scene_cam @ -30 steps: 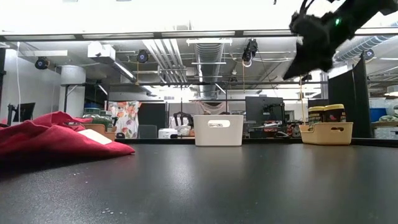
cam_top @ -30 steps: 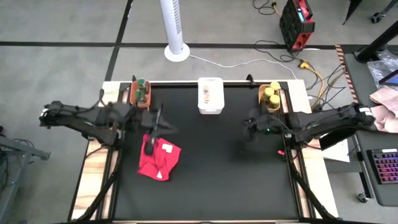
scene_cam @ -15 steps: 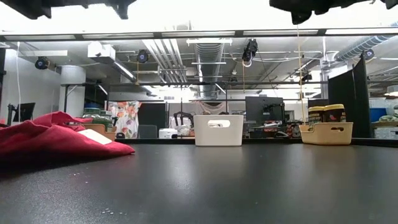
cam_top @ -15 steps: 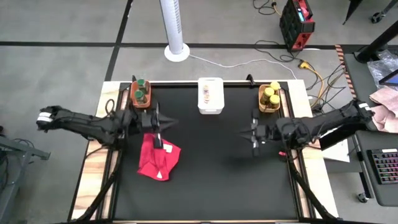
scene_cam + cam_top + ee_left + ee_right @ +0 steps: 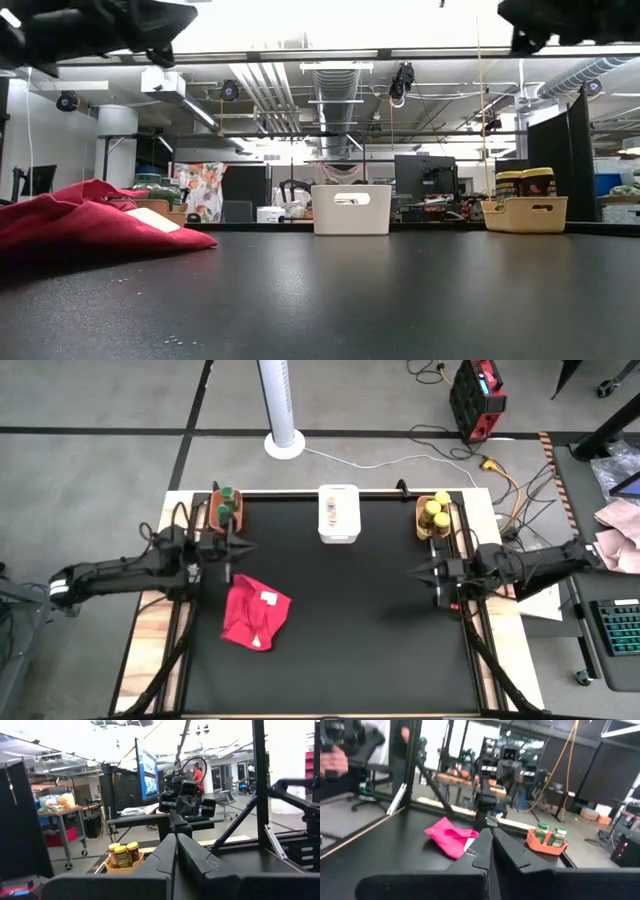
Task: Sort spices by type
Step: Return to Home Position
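While left fingers and right fingers sit closed, red cloth lies on table.

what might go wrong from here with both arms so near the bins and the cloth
1. The left gripper hangs close to the orange bin and the red cloth. A low swing might nudge the bin or snag the cloth.
2. The right gripper is not far from the yellow bin. Its jars stand taller than the rim, so a bump might tip them.
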Controlling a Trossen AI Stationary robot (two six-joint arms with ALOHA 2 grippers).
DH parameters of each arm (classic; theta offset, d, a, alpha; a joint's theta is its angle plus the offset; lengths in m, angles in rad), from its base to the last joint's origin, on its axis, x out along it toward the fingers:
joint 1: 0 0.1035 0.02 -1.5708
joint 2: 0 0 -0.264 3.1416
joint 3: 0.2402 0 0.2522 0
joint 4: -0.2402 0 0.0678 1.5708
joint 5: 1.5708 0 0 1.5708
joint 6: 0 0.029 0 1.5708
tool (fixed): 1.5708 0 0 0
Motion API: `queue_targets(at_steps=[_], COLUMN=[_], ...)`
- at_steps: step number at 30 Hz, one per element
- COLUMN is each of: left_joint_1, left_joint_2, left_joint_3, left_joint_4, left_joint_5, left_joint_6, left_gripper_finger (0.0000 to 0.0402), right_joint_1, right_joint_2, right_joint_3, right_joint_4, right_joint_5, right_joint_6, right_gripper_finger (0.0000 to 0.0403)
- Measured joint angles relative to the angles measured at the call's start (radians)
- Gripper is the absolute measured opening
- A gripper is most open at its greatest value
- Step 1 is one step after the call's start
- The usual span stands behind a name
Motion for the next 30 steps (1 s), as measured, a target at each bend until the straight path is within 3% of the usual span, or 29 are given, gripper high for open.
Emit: queue_targets(at_steps=[4,9,12,14,16,18,23,30], left_joint_1=[-0.001,-0.072,-0.160,-0.215,-0.268,-0.313,-0.396,-0.405], left_joint_2=[-0.132,-0.209,-0.214,-0.217,-0.217,-0.222,-0.236,-0.216], left_joint_3=[-0.041,-0.121,-0.191,-0.240,-0.276,-0.272,-0.267,-0.269], left_joint_4=[-0.087,-0.040,-0.024,-0.009,0.012,-0.007,-0.016,-0.030], left_joint_5=[-0.005,-0.018,-0.138,-0.195,-0.190,-0.189,-0.185,-0.185], left_joint_6=[-0.071,-0.182,-0.142,-0.092,-0.046,-0.033,-0.009,-0.202], left_gripper_finger=[0.0000,0.0000,0.0000,0.0000,0.0000,0.0000,0.0000,0.0000], right_joint_1=[0.000,0.000,0.000,0.000,0.000,0.000,-0.003,0.007], right_joint_2=[-0.118,-0.222,-0.266,-0.304,-0.343,-0.342,-0.342,-0.337], right_joint_3=[-0.072,-0.125,-0.148,-0.164,-0.180,-0.187,-0.196,-0.134], right_joint_4=[-0.005,-0.059,-0.086,-0.078,-0.076,-0.073,-0.054,-0.002], right_joint_5=[-0.020,-0.042,-0.049,-0.124,-0.246,-0.310,-0.294,-0.408], right_joint_6=[0.022,0.035,0.017,-0.021,-0.074,-0.112,-0.191,-0.186], right_gripper_finger=[0.0009,0.0009,0.0009,0.0009,0.0009,0.0009,0.0009,0.0009])
